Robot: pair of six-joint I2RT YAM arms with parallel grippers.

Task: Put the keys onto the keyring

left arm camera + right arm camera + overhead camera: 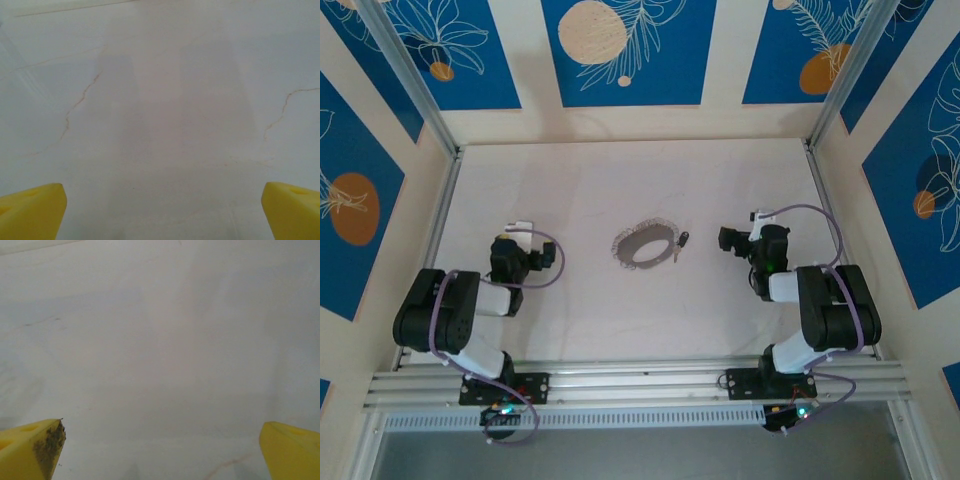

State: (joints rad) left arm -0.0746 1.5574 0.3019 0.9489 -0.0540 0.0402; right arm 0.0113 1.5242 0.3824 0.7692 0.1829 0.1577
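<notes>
The keyring (643,248) lies as a broad grey loop edged with small rings in the middle of the white table. A tiny key (682,241) with a black head rests just outside the loop's right edge. My left gripper (517,237) sits well to the left of the loop, folded back near its base. My right gripper (738,238) is to the right of the key, a short gap away. In the left wrist view my left gripper (162,210) is open, yellow fingertips (35,207) wide apart over bare table. The right gripper (162,447) is open too, its yellow fingertips (290,447) spread over bare table.
Aluminium rails (430,215) run along the table's left and right sides, and a rail (640,380) crosses the near edge by the arm bases. Blue patterned walls (620,50) enclose the back and sides. Faint brown hairline marks (80,102) run across the tabletop.
</notes>
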